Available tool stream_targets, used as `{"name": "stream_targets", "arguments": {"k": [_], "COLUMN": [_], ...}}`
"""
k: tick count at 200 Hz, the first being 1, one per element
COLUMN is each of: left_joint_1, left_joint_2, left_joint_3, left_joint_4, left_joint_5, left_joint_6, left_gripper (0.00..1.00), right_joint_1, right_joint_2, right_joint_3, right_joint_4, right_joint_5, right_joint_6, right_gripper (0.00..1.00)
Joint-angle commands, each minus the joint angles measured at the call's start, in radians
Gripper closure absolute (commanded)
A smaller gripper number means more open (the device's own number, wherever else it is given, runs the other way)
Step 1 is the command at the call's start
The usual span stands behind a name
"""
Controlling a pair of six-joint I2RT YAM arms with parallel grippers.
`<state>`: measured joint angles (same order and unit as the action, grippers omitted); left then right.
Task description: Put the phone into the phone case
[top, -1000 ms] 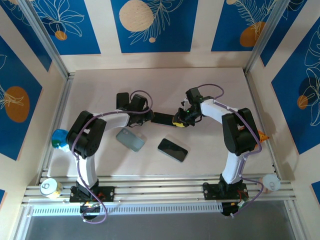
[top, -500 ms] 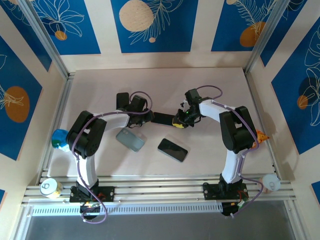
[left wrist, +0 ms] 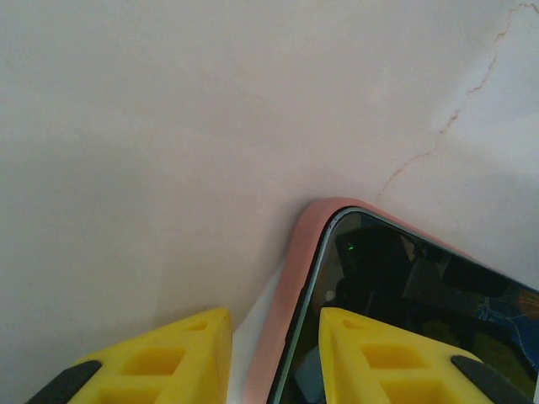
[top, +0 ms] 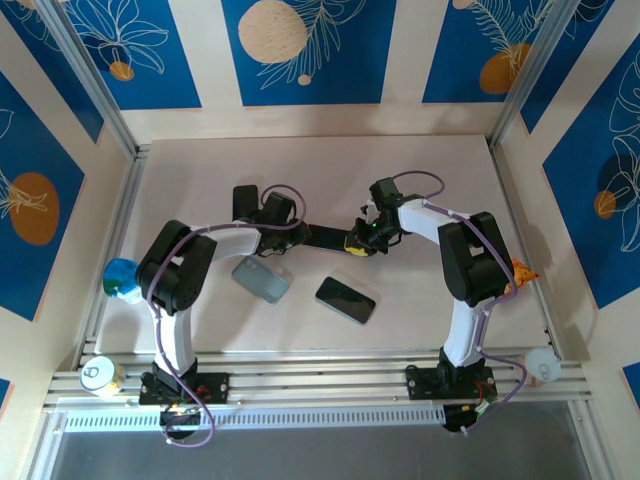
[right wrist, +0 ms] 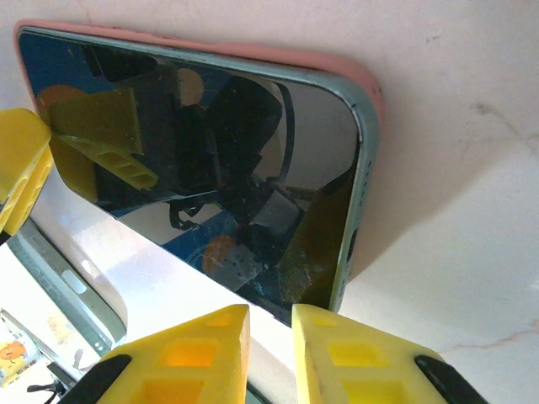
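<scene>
Left jaws wider than before, astride pink phone case (left wrist: 290, 269) edge; right jaws nearly together at phone (right wrist: 194, 168), grip unclear.

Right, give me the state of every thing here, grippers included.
phone: lying in the pink case, screen up and dark.
pink case: flat on the table, phone inside.
left gripper: open, straddling the case's edge.
right gripper: nearly shut, nothing held.
black phone: flat, bare, screen dark.
grey slab: flat; phone or case, cannot tell.
can: upright.
</scene>
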<state>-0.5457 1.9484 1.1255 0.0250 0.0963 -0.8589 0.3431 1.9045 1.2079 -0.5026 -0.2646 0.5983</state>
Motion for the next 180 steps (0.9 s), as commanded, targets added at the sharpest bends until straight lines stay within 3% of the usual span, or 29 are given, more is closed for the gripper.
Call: {"name": "stream_targets", "arguments": {"k": [1, 51, 115, 128, 145, 180], "left_joint_1": [-0.018, -0.023, -0.008, -0.001, 0.008, 0.015], "left_joint_2": [0.03, 0.028, -0.005, -0.009, -0.014, -0.008], "left_joint_3": [0.033, 0.037, 0.043, 0.041, 0.041, 0.06], "left_joint_4": [0.026, 0.032, -0.007, -0.009, -0.012, -0.025], "left_joint_5": [0.028, 0.029, 0.01, 0.011, 0.011, 0.011], "left_joint_6": [-0.009, -0.007, 0.019, 0.02, 0.027, 0.034], "left_gripper": [0.67, 0.67, 0.67, 0.67, 0.67, 0.67], "right_joint_1": [0.023, 0.037, -0.006, -0.015, -0.019, -0.008], "right_joint_2": [0.039, 0.046, -0.09, -0.108, -0.104, -0.084], "right_joint_3": [0.003, -0.008, -0.014, -0.009, 0.005, -0.008], "right_joint_4": [0.008, 0.021, 0.015, 0.004, -0.024, -0.034], "right_joint_5": [0.001, 0.006, 0.0, 0.001, 0.006, 0.047], "right_joint_6": [0.015, 0.021, 0.03, 0.019, -0.003, -0.02], "right_gripper": [0.79, 0.79, 0.8, 0.85, 1.0, 1.0]}}
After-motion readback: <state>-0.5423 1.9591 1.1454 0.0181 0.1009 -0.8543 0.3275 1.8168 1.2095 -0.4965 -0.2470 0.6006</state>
